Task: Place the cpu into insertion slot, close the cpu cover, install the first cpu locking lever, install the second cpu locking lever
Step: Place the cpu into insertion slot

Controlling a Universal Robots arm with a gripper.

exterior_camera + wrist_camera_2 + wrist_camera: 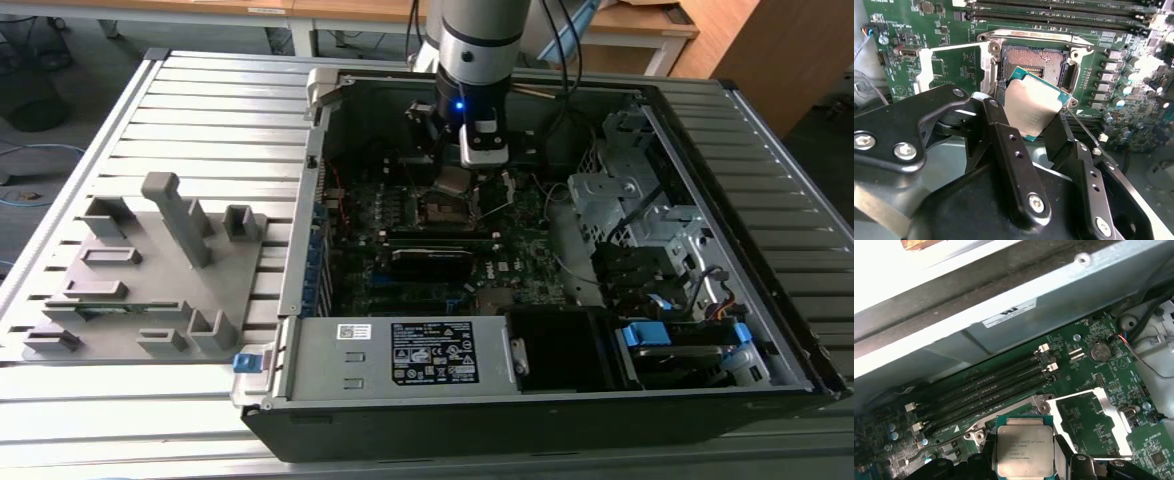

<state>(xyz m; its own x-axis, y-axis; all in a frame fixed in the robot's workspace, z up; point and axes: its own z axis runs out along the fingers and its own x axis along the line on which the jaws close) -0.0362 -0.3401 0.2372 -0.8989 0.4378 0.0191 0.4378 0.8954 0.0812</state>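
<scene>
My gripper (458, 172) is shut on the cpu (453, 181), a flat square chip with a dull silver top, and hangs inside the open computer case. The chip (1034, 107) is tilted between the black fingers (999, 130), just above and to one side of the insertion slot (1036, 62), not touching it. The slot's dark pin field lies bare inside its thin metal rim. The cpu cover (929, 67) is swung open beside the slot. In the first wrist view the cpu (1024, 450) sits in my gripper (1024, 462), next to the open cover (1104, 410). A thin metal lever (1089, 135) sticks up by the slot.
Long black memory slots (989, 385) run along one side of the socket. A round coin battery (1099, 352) sits near the cover. The case walls, a drive cage (627, 200) and a power supply (414, 350) hem in the board. A grey fixture tray (147, 270) lies at the exterior view's left.
</scene>
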